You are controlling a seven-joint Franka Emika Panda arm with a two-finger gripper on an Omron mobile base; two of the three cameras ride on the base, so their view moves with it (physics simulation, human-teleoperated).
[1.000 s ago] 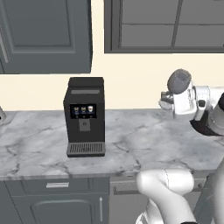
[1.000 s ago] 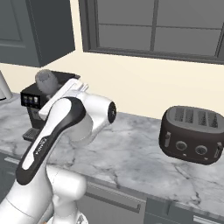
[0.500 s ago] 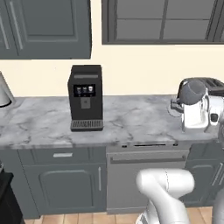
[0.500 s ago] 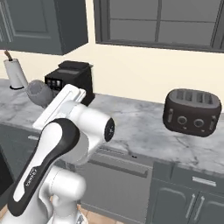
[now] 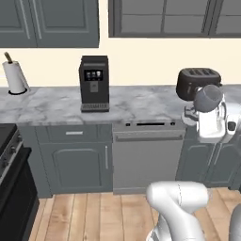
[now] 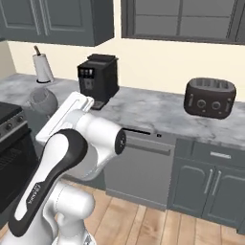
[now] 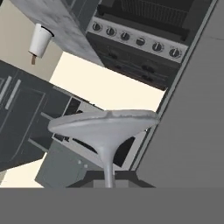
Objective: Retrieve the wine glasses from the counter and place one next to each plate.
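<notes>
Clearly the wine glass (image 7: 105,131) stands stem-first from the tool (image 7: 108,180), foot outward.

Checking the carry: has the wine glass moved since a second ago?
Yes. The wine glass, in the shut jaws, has come away from the counter: it was already held, closer in, now it hangs well out in front.

Counter (image 5: 141,106): grey-white veined marble over dark grey cabinets, runs behind and to both sides of the gripper (image 7: 105,183). On it: paper towel roll (image 5: 15,77) far end, well away from gripper; black coffee machine (image 5: 94,84) mid-counter, upright, nearer; dark toaster (image 5: 197,83) just behind the gripper in left base view. All three well apart from each other.
</notes>
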